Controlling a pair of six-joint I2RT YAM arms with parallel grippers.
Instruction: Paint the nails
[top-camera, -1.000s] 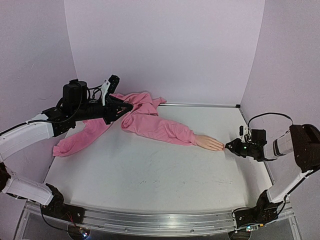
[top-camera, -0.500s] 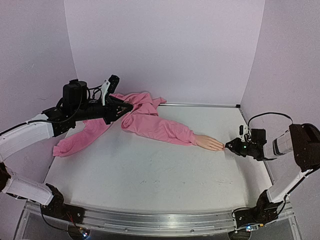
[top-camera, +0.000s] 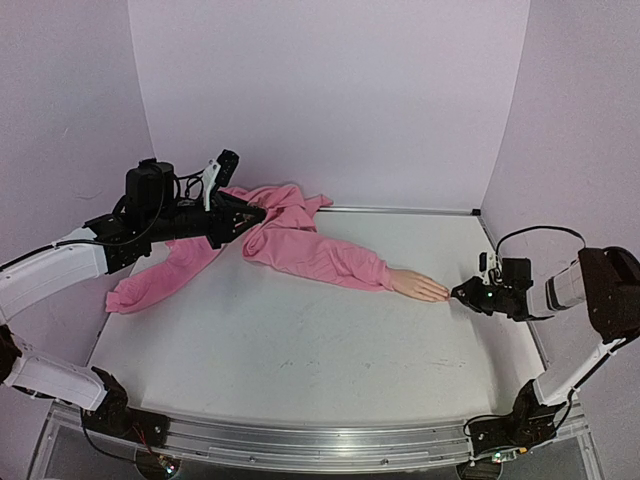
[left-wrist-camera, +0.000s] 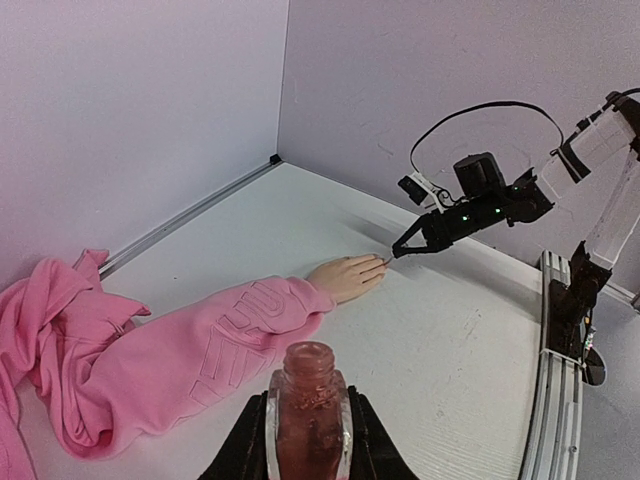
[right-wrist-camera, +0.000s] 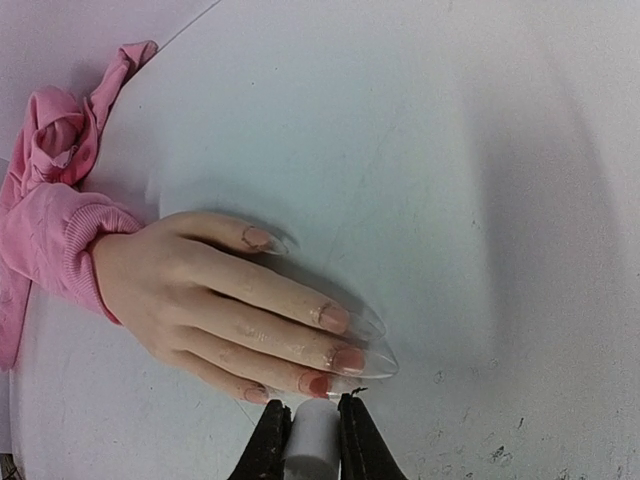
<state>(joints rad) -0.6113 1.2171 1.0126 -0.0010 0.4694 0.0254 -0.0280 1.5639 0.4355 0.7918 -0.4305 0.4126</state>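
Your right hand (top-camera: 465, 292) pinches the brush cap (right-wrist-camera: 312, 447) | nails (right-wrist-camera: 347, 359) just ahead, fingers (right-wrist-camera: 250, 297) pointing at it | left hand (top-camera: 245, 214) grips bottle (left-wrist-camera: 306, 400), well apart

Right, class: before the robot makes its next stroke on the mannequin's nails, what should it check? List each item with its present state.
1. Left pincer shut on the small pinkish glass polish bottle: ok.
2. Its neck uncapped: ok.
3. Right pincer shut on the white cylindrical brush handle: ok.
4. Peach mannequin hand flat on the white table, pointing at the right pincer: ok.
5. Polish loaded on the handle's tip: cannot tell.
6. Nails fully coated: not ok, long tips look clear.
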